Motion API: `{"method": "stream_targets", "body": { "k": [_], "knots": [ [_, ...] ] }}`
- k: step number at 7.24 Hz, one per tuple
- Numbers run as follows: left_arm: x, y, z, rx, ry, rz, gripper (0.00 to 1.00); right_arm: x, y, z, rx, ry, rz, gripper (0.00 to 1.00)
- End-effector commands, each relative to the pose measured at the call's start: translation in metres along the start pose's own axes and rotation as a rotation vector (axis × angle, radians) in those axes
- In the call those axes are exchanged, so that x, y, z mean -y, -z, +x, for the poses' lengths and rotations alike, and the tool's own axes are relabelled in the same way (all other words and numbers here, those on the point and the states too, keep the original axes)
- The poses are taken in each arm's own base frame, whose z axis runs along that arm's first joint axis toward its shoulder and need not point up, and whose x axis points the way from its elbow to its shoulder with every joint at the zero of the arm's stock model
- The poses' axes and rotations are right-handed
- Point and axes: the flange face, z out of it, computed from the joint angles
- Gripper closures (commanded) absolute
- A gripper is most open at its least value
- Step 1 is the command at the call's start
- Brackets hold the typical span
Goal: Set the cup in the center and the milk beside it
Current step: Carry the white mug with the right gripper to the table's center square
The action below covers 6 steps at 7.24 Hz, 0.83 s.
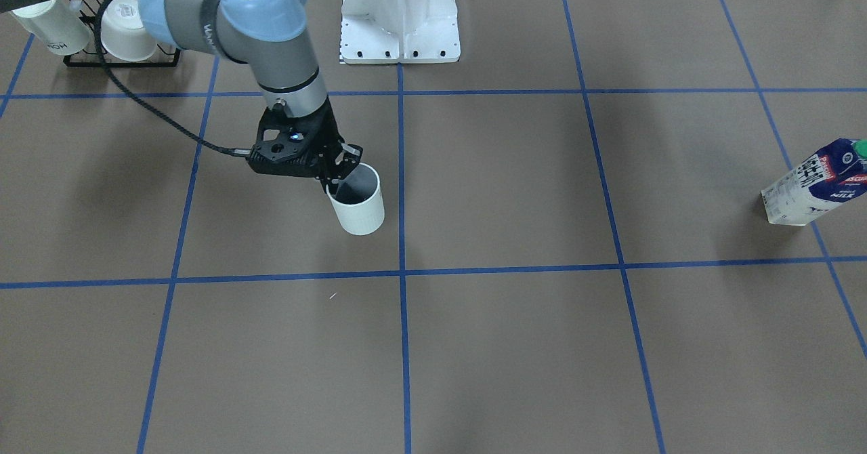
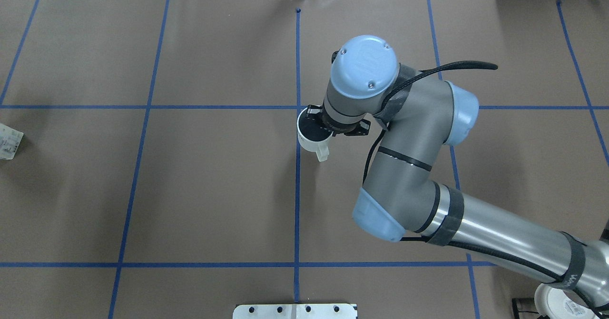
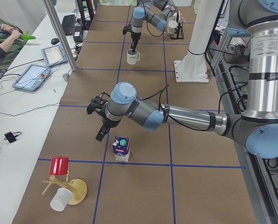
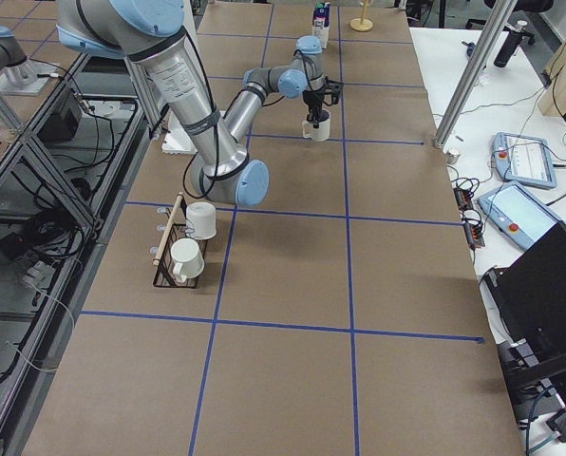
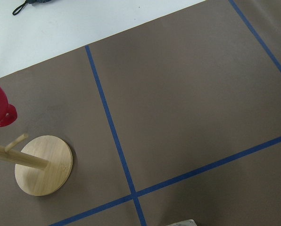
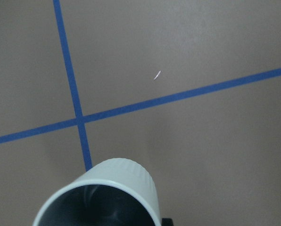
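Note:
The plain white cup [image 1: 357, 203] hangs slightly tilted in my right gripper [image 1: 336, 183], which is shut on its rim, one finger inside and one outside. In the overhead view the cup [image 2: 311, 135] sits right of the central blue tape line, near the middle of the brown surface [image 2: 238, 176], handle toward the robot. It fills the bottom of the right wrist view [image 6: 103, 197]. The milk [image 1: 816, 183] stands upright far off at the robot's left end. In the exterior left view my left gripper [image 3: 100, 135] hovers just beside the milk [image 3: 121, 149]; I cannot tell whether it is open.
A black rack with two white mugs [image 1: 122, 30] stands at the robot's right rear. The white arm base [image 1: 399, 17] is at the back middle. A wooden mug tree [image 3: 66, 186] with a red cup [image 3: 59, 165] and a white cup stands beyond the milk.

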Motion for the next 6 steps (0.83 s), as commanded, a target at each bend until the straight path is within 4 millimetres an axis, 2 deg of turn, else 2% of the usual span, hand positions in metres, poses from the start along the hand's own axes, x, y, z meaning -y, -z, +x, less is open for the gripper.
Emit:
{"method": "stream_targets", "body": {
  "k": [1, 2, 3, 5, 6],
  "knots": [
    [0.000, 0.000, 0.000, 0.000, 0.000, -0.001, 0.01, -0.045, -0.023, -0.018, -0.039, -0.008, -0.036, 1.00],
    [-0.001, -0.001, -0.001, 0.000, 0.003, -0.002, 0.01, -0.053, -0.025, -0.025, -0.038, 0.000, -0.044, 1.00],
    [-0.001, -0.001, -0.001, 0.000, 0.001, -0.002, 0.01, -0.056, -0.026, -0.033, -0.039, 0.003, -0.046, 0.92],
    [0.000, 0.000, 0.000, 0.000, 0.000, -0.001, 0.01, -0.057, -0.029, -0.034, -0.044, 0.004, -0.042, 0.43],
    [-0.001, -0.001, -0.001, 0.000, 0.001, -0.002, 0.01, -0.055, -0.026, -0.034, -0.038, 0.008, -0.038, 0.25]
  ]
}}
